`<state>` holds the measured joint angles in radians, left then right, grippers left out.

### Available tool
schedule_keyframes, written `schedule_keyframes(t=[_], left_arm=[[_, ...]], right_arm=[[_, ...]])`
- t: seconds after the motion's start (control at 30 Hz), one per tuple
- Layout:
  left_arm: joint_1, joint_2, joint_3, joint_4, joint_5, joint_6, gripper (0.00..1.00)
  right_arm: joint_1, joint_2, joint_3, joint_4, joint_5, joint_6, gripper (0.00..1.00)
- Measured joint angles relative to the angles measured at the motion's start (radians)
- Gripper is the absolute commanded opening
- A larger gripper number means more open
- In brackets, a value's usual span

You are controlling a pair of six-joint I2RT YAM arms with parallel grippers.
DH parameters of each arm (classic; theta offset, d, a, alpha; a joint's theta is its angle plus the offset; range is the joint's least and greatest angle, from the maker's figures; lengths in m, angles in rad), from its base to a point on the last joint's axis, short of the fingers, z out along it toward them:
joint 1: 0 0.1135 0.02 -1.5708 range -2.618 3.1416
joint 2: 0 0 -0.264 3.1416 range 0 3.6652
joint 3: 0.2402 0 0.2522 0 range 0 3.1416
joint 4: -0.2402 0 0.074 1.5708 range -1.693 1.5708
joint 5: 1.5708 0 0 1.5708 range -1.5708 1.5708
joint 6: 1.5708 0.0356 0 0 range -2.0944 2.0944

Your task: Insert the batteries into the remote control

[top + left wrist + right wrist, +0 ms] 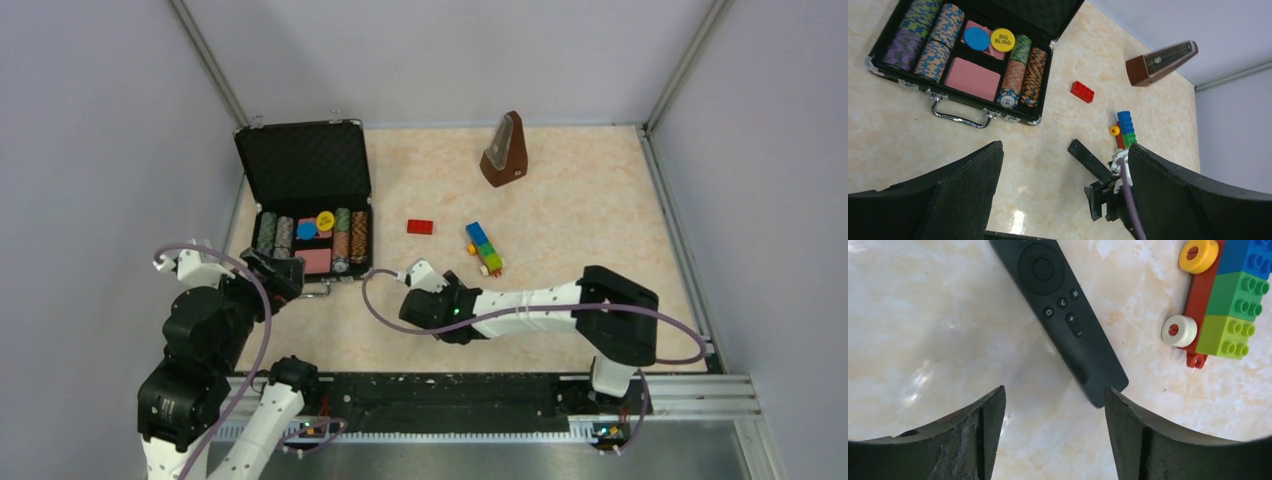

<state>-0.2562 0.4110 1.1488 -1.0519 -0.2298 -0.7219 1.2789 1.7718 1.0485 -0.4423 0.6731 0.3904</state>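
The remote control (1068, 315) is a slim black bar lying flat on the table with its buttons up, running diagonally. My right gripper (1053, 392) is open just short of the remote's near end, which lies close to the right fingertip (1113, 400); only bare table shows between the jaws. The left wrist view shows the remote (1090, 160) with the right gripper (1100, 200) at its lower end. My left gripper (1064, 146) hangs wide open above the table, holding nothing, near the case (275, 270). The batteries are out of view.
An open black case (300, 165) of poker chips and cards sits at the back left. A red brick (420, 226) and a colourful toy-brick train (484, 247) lie mid-table. A brown metronome (505, 150) stands at the back. Walls enclose the table.
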Motion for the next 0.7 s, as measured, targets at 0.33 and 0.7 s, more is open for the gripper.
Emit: schedule_keyframes(t=[0.33,0.7], left_arm=[[0.0,-0.068,-0.014,-0.029,0.106,0.016,0.99],[0.0,-0.27,-0.1,-0.084,0.07,-0.009,0.99]], right_arm=[[0.006,-0.579,-0.021,-0.256,-0.054,0.31,0.99],[0.005,-1.279,-0.015,-0.687,0.153,0.715,0.99]])
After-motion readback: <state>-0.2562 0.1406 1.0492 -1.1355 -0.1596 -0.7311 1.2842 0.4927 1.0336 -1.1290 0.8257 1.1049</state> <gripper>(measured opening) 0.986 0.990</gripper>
